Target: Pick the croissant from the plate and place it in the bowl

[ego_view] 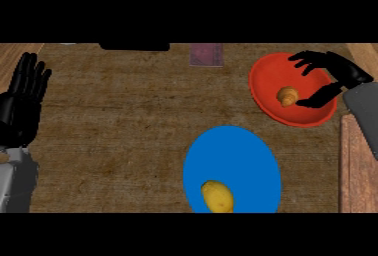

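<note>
Croissant (287, 96) lies in the red bowl (267, 75), sitting between the curled fingers and thumb of your right robot hand (329, 65). That robot hand arches over the bowl's right side, fingers bent; whether it touches or holds the croissant you cannot tell. Below and to its left, a blue plate (232, 155) rests on the brown surface (118, 130), carrying a yellow lemon (217, 196) near its lower edge. Your left robot hand (22, 100) stands released at the far left, fingers straight up, holding nothing.
</note>
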`<action>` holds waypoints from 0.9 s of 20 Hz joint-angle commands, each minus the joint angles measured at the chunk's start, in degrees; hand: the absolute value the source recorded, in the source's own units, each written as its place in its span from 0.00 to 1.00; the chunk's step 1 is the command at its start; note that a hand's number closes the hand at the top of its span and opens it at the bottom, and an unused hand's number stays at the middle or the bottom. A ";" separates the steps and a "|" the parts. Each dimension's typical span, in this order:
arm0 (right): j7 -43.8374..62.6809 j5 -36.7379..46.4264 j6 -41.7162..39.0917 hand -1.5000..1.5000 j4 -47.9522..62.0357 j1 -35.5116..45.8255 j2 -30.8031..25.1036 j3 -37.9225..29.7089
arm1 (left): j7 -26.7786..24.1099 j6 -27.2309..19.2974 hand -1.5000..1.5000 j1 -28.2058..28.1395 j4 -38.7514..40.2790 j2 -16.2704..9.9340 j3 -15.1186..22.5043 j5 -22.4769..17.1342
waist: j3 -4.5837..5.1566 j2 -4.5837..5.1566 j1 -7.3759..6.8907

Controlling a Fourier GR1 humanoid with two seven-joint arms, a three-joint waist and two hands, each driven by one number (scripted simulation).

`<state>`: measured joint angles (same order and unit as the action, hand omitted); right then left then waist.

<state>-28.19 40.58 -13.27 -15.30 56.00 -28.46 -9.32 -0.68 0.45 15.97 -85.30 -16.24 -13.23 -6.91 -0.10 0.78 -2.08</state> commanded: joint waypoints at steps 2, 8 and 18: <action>-3.32 -6.16 -2.11 0.00 2.94 0.04 1.02 -6.10 | -0.42 1.02 0.50 0.13 1.21 -0.71 -0.70 -0.60 | -0.02 0.13 0.08; -4.84 -13.46 2.56 0.00 2.92 1.21 -3.65 -14.67 | -0.05 -0.08 0.50 0.49 0.37 -0.36 -0.59 -0.04 | -0.08 0.30 -0.34; -4.27 -20.57 -5.14 0.00 7.52 -2.15 -17.63 -23.11 | 0.99 -0.56 0.50 2.85 0.11 0.29 0.71 0.50 | -0.34 1.33 -1.08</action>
<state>-31.80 22.40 -13.67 -9.26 55.92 -40.11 -29.68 0.04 -0.12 18.29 -85.10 -15.71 -12.46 -6.39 -0.31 1.75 -3.08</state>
